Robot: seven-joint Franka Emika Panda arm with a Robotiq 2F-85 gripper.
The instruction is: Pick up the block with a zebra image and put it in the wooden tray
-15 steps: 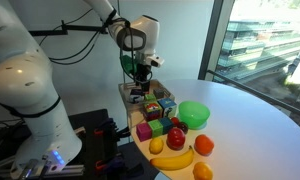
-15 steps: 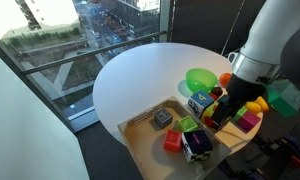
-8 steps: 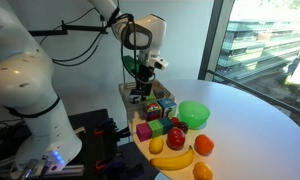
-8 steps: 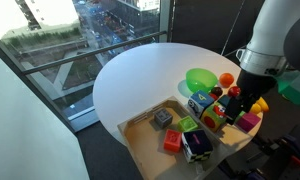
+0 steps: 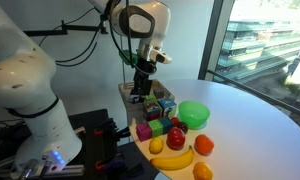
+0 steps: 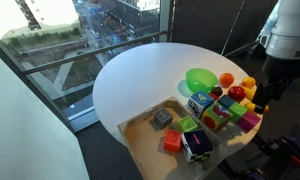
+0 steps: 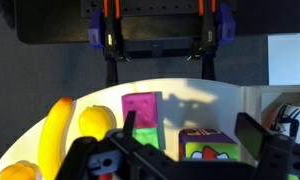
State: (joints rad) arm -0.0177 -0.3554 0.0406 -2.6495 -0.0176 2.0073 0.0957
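A round white table [image 6: 130,75] has a smooth, shiny top. The wooden tray [image 6: 140,138] sits at the edge of the table closest to the robot. It is a flat box with thin, pale wood walls and a pale wood floor. Inside it I can see a small grey block [image 6: 162,118], a red block [image 6: 173,142] and a dark blue block [image 6: 197,146]. More square blocks in bright colours are bunched up at the end of the tray, and a round green bowl [image 6: 201,79] stands just past them, closer to the middle of the table. A curved yellow banana [image 5: 172,158] lies near the table edge with a bumpy lemon [image 7: 95,122] beside it and a purple block [image 7: 142,107] close by. The black gripper [image 5: 142,92] hangs in the air on the big white arm [image 5: 30,90], above the blocks by the tray, and touches none of them. In the wrist view its jaws are spread wide apart with nothing held between them. The pictures on the blocks are too small to read, so I cannot tell which one has the zebra on it.
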